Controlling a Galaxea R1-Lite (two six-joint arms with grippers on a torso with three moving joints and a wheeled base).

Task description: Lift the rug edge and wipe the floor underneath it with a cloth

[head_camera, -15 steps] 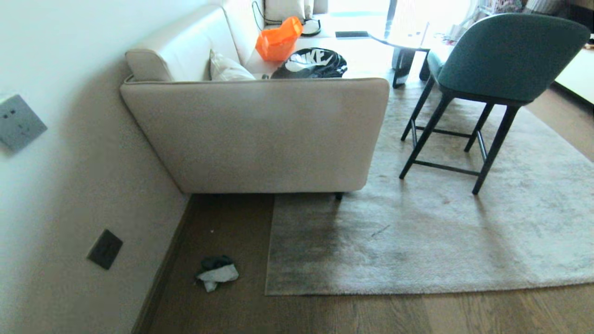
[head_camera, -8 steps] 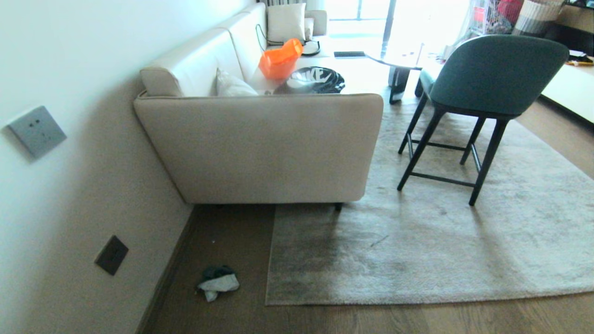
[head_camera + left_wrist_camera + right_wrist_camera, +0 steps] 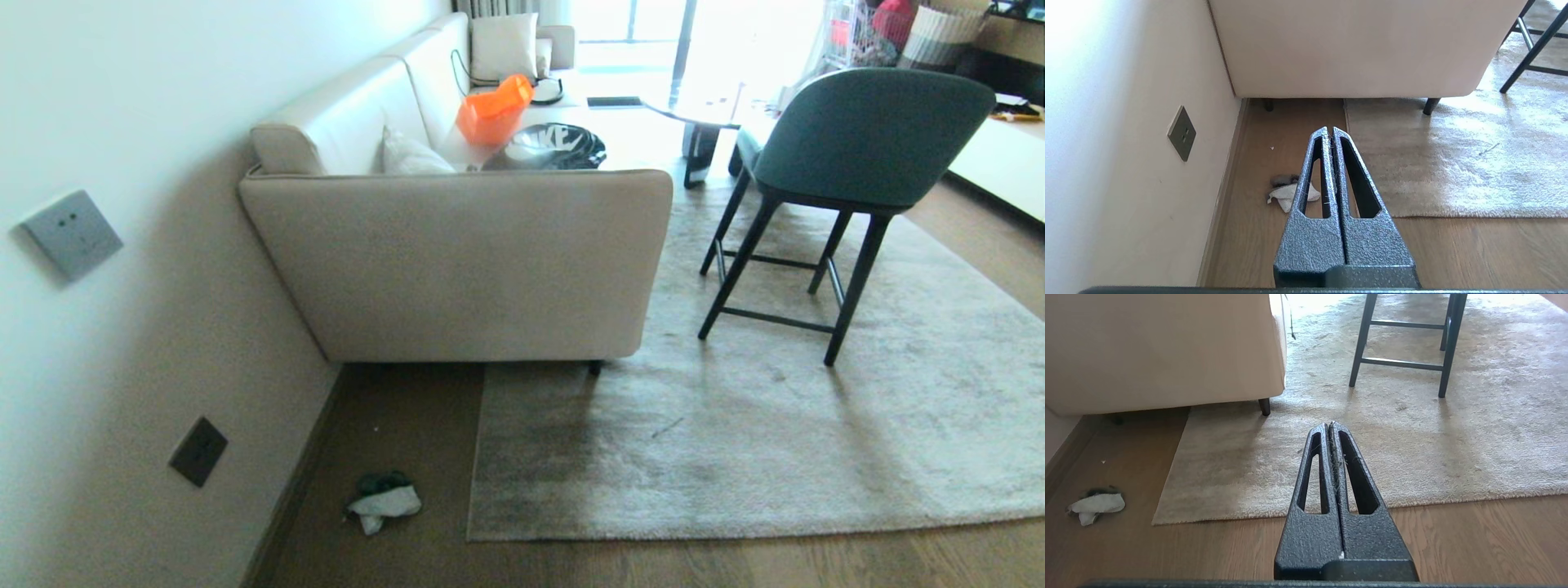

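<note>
Both grippers are pressed together and empty: left gripper (image 3: 1329, 130) hangs over bare floor (image 3: 653, 563) by the wall, right gripper (image 3: 1329, 424) above the rug near its border, neither in the head view. Rug edge (image 3: 735, 529) lies flat on the planks, nothing lifted. Cloth (image 3: 382, 501) sits crumpled on the floor between the baseboard and the rug's corner, apart from both, in front of the sofa (image 3: 457, 261).
</note>
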